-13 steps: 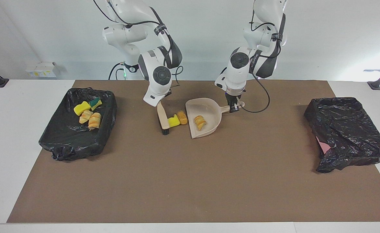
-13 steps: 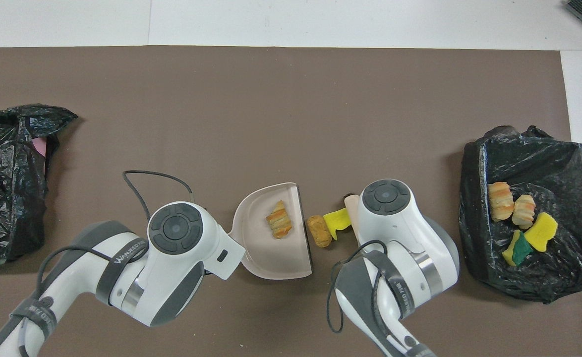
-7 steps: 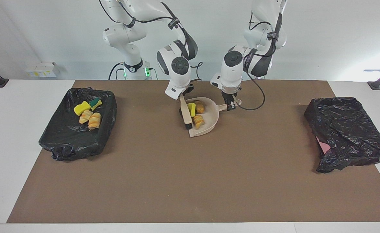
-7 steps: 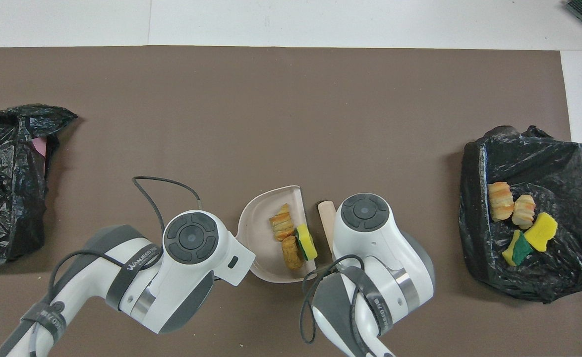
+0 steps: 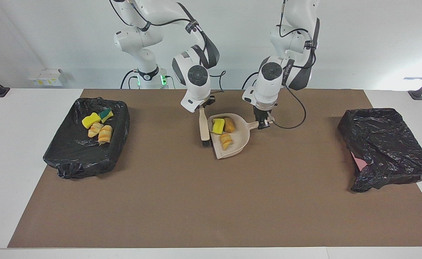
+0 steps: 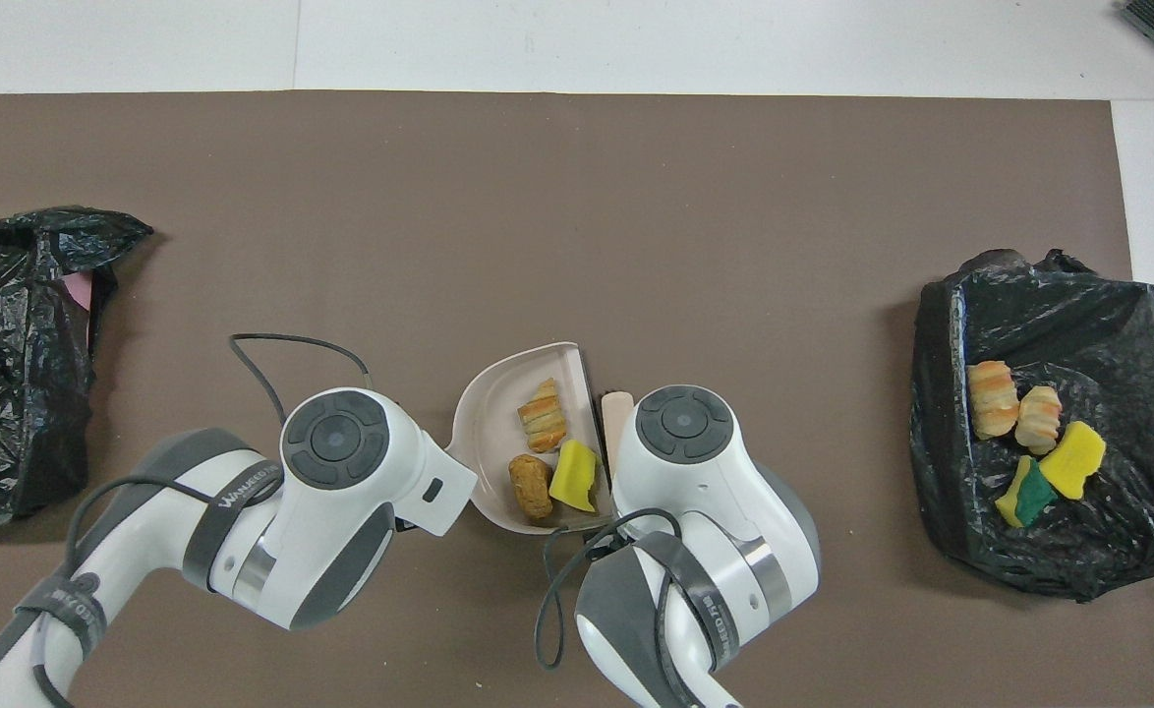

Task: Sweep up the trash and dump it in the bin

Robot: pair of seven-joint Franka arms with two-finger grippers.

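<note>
Sitting in the dustpan (image 5: 232, 138) now: three pieces of trash (image 5: 224, 130), all being carried inside its rim; four more are lying in the open bin (image 5: 85, 144) at the right arm's end. Brush (image 5: 204, 126) is being clamped by the right gripper (image 5: 204, 105) beside the pan's mouth; pan handle is being gripped by the left gripper (image 5: 263, 120). Sweeping looks done, dumping is left. Both sets of fingertips are being hidden overhead by the wrists.
</note>
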